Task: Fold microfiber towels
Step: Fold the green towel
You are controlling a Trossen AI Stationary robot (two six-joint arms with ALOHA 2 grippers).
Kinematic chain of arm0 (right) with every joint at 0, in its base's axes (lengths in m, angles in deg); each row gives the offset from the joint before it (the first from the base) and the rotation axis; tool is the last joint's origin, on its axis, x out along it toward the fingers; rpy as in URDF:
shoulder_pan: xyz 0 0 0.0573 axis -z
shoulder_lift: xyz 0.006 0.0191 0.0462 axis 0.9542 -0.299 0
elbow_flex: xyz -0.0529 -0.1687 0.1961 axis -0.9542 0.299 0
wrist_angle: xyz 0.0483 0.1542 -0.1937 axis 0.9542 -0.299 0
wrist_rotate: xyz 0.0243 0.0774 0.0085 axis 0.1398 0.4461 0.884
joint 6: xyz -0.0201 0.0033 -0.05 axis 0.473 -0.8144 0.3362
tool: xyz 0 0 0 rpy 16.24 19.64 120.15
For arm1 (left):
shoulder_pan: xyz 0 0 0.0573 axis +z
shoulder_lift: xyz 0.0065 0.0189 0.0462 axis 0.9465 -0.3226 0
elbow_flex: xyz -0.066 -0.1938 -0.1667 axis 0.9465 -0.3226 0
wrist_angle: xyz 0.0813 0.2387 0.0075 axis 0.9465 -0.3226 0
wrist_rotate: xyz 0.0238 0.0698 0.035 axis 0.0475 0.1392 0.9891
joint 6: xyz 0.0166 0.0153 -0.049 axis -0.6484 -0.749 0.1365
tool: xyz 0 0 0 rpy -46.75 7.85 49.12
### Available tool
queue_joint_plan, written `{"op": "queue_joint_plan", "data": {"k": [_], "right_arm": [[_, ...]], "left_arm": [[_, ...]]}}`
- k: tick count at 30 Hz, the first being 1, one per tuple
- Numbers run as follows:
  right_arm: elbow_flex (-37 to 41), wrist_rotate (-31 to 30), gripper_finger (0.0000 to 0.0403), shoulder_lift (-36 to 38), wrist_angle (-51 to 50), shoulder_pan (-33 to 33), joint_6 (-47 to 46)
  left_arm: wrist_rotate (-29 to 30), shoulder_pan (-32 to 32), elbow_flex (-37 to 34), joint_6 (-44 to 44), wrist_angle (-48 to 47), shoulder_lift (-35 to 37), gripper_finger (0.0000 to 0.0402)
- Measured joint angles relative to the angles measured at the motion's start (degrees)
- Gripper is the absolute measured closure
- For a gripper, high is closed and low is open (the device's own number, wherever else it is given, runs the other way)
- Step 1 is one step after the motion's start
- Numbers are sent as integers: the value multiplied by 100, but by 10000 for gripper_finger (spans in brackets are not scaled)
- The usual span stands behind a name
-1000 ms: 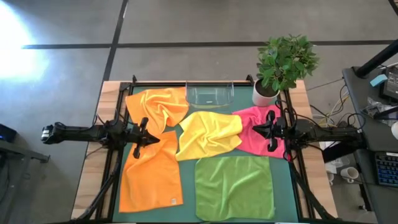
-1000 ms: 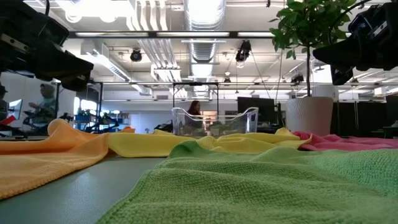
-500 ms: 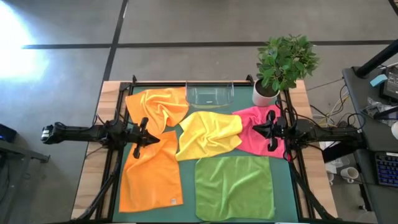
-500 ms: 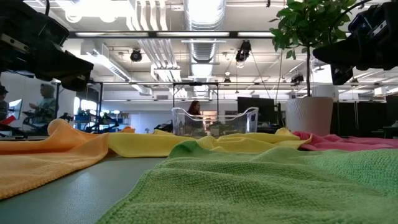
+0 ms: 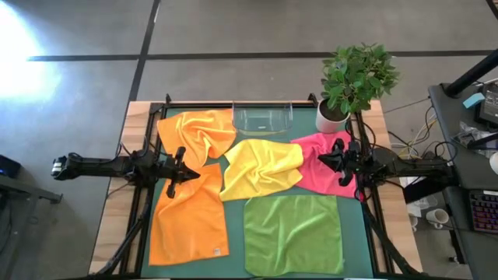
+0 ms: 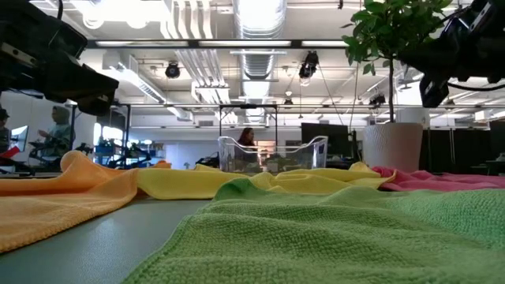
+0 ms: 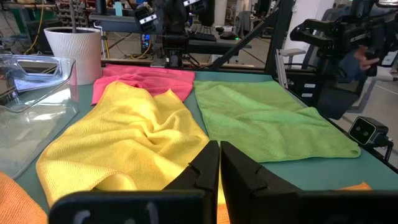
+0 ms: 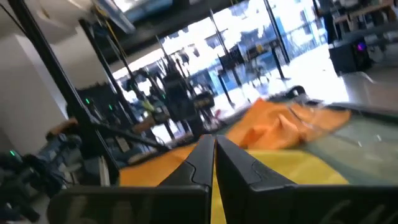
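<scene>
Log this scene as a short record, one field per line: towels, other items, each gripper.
flat towels: lime green towel and one orange towel, spread out
rumpled towels: yellow towel, second orange towel, hot pink towel
other items: clear plastic tray at the far edge, potted plant at the far right corner
left gripper: shut, empty, above the orange towels
right gripper: shut, empty, above the hot pink towel

Hidden and cut-off parts

The yellow towel (image 5: 261,168) covers an edge of the pink towel (image 5: 320,167); the green towel (image 5: 293,233) ends just inside the high view's bottom edge; the right wrist view is blurred, the orange towel (image 8: 292,121) there indistinct.
</scene>
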State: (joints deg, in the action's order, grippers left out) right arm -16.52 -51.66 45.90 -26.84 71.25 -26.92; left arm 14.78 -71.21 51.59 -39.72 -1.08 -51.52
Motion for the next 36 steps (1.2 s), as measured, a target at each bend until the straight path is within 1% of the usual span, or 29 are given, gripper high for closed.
{"op": "queue_joint_plan", "data": {"k": [2, 6, 8, 13, 18, 22, 24, 26, 30, 34, 36], "right_arm": [[0, 2, 394, 0, 297, -2, 0], [0, -38, 394, 0, 996, 0, 9], [0, -142, 394, 0, 1319, 0, -2], [-25, -216, 394, 0, 2057, 0, 14], [-423, -389, 394, -55, 2032, -2, 35], [-916, -398, 394, -329, 1932, -48, 42], [-1243, -395, 394, -536, 1708, -65, 47], [-1627, -311, 394, -786, 1203, -78, 45], [-2513, 30, 394, -1392, -377, -121, -136], [-3369, 370, 394, -2094, -2049, -224, -628], [-3731, 548, 394, -2449, -2717, -330, -844]], "left_arm": [[0, 2, 0, -25, -2, 0, 402], [7, 0, 0, -1110, 0, 2, 402], [9, 2, 0, -1368, 0, 0, 402], [11, 0, 0, -1416, -2, 1, 402], [20, 0, 0, -1425, 0, 2, 402], [22, 0, 0, -1425, 0, 2, 402], [22, 2, 0, -1352, 9, 2, 402], [20, 2, 0, -1031, 89, 2, 402], [22, 2, 0, 71, 505, 2, 402], [24, 2, 0, 810, 945, 4, 402], [25, 2, 0, 1083, 1170, 2, 402]]}}
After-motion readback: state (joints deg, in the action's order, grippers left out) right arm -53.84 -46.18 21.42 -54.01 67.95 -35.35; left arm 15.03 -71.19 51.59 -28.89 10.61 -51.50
